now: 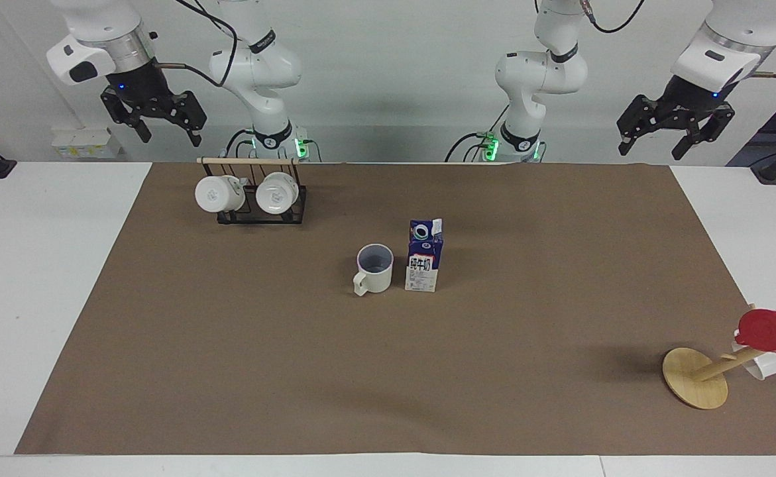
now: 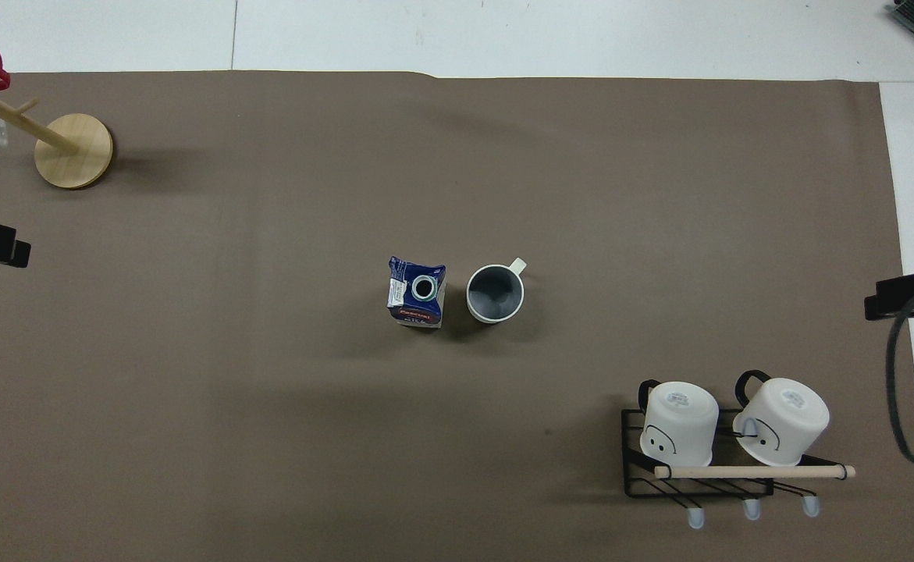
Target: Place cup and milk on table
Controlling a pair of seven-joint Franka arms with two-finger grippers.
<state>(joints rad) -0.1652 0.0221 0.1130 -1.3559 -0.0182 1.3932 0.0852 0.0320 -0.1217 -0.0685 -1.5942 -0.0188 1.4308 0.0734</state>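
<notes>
The cream cup (image 1: 374,268) stands upright on the brown sheet of the table (image 1: 228,344) near its middle, its handle pointing away from the robots; it also shows in the overhead view (image 2: 495,293). The milk carton (image 1: 423,256) stands upright beside it toward the left arm's end, a small gap between them, and shows from above too (image 2: 417,293). My left gripper (image 1: 675,137) is open and empty, raised high at the left arm's end of the table. My right gripper (image 1: 156,128) is open and empty, raised high by the mug rack.
A black wire rack (image 1: 262,205) with two white mugs (image 1: 217,193) stands near the robots toward the right arm's end. A tilted wooden stand (image 1: 696,377) with a red cup (image 1: 773,330) and a white mug sits farther out at the left arm's end.
</notes>
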